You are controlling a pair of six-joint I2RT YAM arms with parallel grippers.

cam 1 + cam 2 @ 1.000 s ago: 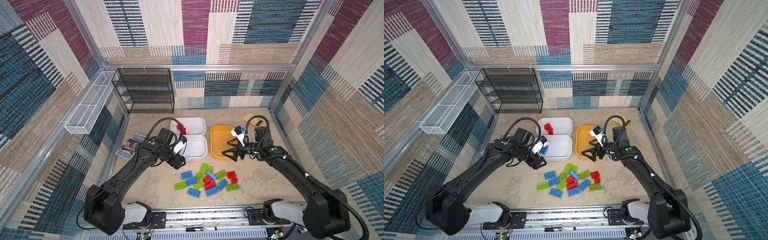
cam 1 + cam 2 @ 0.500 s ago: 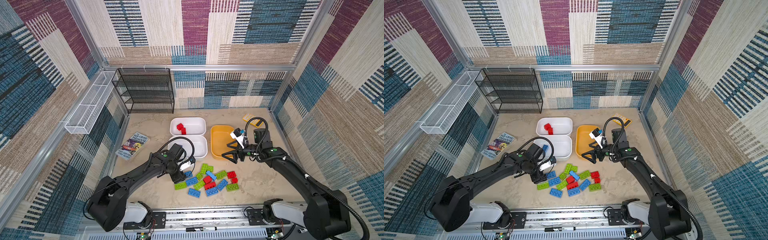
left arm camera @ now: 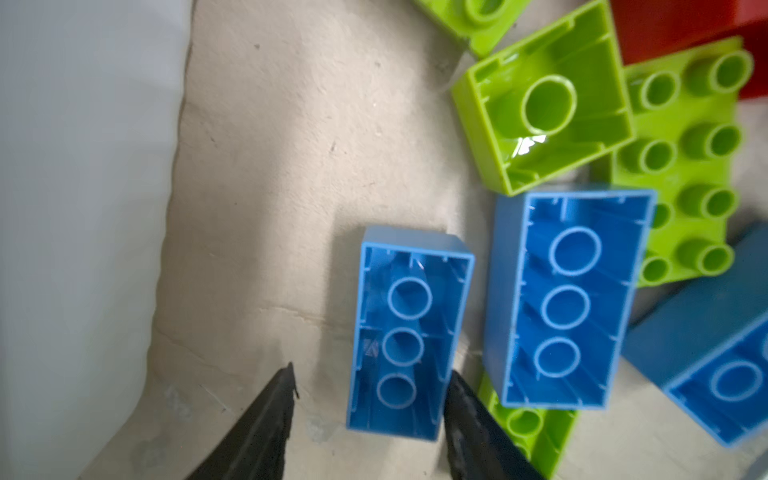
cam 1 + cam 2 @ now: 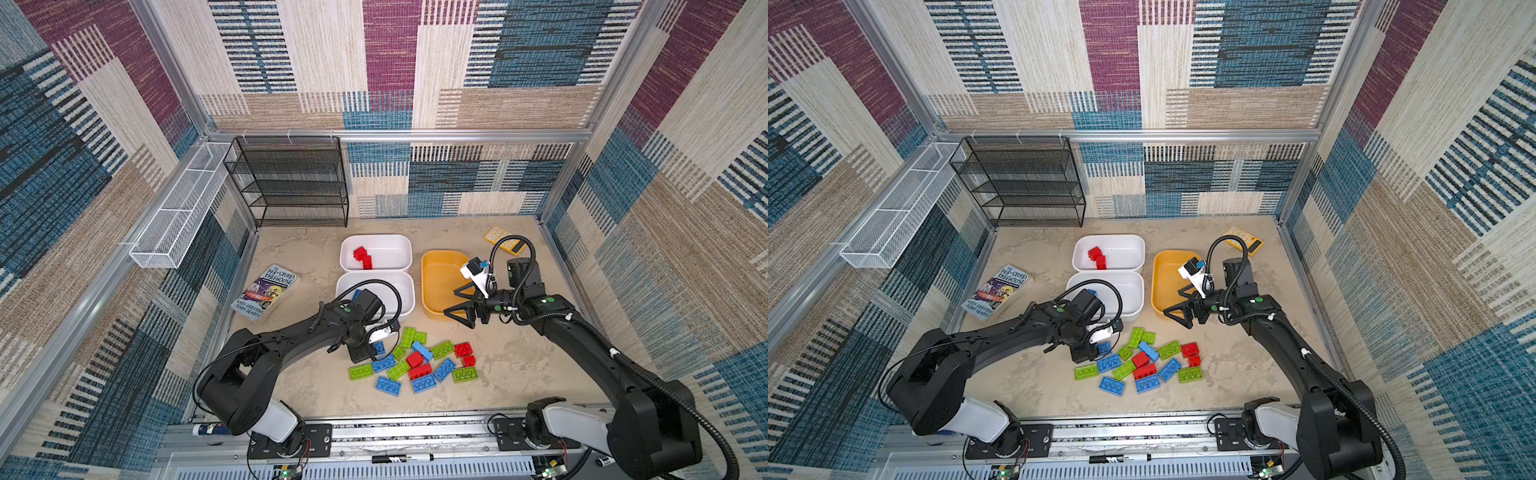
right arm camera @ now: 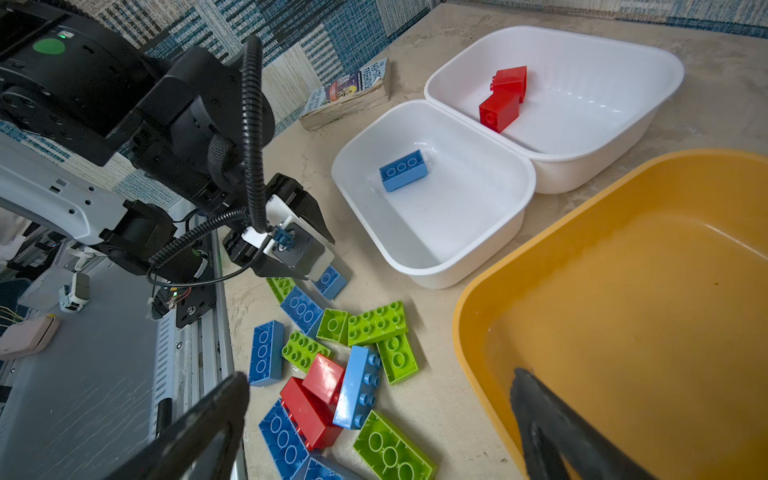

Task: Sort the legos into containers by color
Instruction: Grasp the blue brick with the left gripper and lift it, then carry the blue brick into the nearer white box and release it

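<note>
The left claw (image 3: 371,374) is down at the 10 o'clock edge of the loose legos (image 4: 415,361) on the surface (image 4: 519,361), astride a blue brick (image 3: 409,332) that lies hollow side up. Its jaws stand half apart and nothing is clamped. One finger looks to be touching the brick's long wall, and the other stands clear of the opposite wall with bare surface between.

The brick's long axis runs straight out ahead of the claw, in line with the fingers. The jaws therefore face its two long walls and would close across its short width, near the end closest to the wrist. That alignment looks right for a pinch.

The tight spot is the touching finger. It sits in the narrow slot between this brick and a second upturned blue brick (image 3: 569,299) just beside it, with a green brick (image 3: 528,424) partly under that neighbour.

In a top view, the near white tub (image 4: 399,291) lies at about 12 o'clock from the held-over brick. It already has one blue brick (image 5: 403,170) in it, so it is the likely destination. The far white tub (image 4: 390,253) behind it holds two red bricks (image 4: 362,257).

The right claw (image 4: 451,302) hangs wide open and empty over the near corner of the yellow tub (image 4: 440,278), at about 1 o'clock from the pile. It is well apart from this brick, so the left arm is plainly the nearer.
</note>
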